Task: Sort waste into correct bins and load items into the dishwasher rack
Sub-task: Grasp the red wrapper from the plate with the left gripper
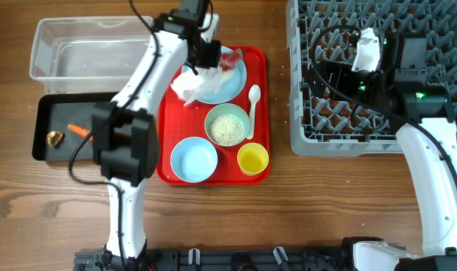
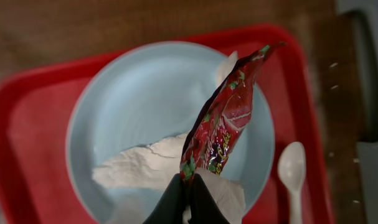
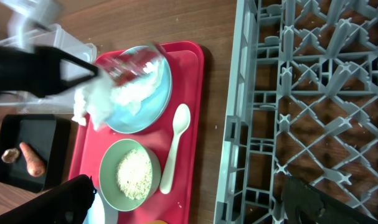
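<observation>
My left gripper (image 2: 190,186) is shut on the small red snack wrapper (image 2: 226,118) and holds it just above the light blue plate (image 2: 132,99); in the overhead view the gripper (image 1: 210,57) is over the plate (image 1: 232,86). The crumpled white wrapper (image 1: 189,84) lies on the plate. The pale green bowl (image 1: 228,124) holds rice. The light blue bowl (image 1: 193,159), yellow cup (image 1: 252,158) and white spoon (image 1: 254,105) sit on the red tray. My right gripper (image 1: 330,79) is open and empty over the grey rack (image 1: 431,30).
The clear tub (image 1: 85,49) stands at the far left. The black tray (image 1: 62,113) in front of it holds the carrot (image 1: 79,131) and a brown scrap (image 1: 55,138). The red serving tray (image 1: 262,75) lies between the bins and the rack.
</observation>
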Controlling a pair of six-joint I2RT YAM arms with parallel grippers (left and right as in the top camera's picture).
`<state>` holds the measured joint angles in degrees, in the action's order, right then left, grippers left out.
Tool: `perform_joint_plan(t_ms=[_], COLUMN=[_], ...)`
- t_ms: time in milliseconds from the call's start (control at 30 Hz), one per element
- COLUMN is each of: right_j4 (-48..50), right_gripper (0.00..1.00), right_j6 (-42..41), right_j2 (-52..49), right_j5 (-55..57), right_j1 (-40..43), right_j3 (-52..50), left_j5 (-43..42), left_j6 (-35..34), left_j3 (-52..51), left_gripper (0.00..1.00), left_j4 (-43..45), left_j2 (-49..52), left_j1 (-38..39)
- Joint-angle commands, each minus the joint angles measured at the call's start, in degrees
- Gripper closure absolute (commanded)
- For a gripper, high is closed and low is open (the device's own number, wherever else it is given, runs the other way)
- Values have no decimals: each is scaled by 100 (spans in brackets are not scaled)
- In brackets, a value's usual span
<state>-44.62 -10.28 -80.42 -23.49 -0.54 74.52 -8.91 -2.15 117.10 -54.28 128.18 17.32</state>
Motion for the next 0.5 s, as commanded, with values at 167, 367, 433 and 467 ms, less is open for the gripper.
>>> perform_joint_plan(t_ms=[167, 367, 433, 467], right_j4=[-2, -2, 0, 2], right_gripper=[0, 0, 0, 0], right_j6=[-35, -39, -35, -35], right_j2=[-11, -11, -11, -11], right_j5=[63, 63, 63, 63], right_j1=[7, 7, 7, 9], right_j3=[90, 90, 90, 90], left_j5=[127, 1650, 1646, 1604], left_j6=[-310, 142, 400, 485], left_j3=[208, 201, 201, 201], left_gripper=[96, 96, 96, 96], left_j4=[-20, -15, 87, 133], left_j2=[-1834, -1856, -1526, -1388], left_j1=[-745, -1790, -2146, -2232])
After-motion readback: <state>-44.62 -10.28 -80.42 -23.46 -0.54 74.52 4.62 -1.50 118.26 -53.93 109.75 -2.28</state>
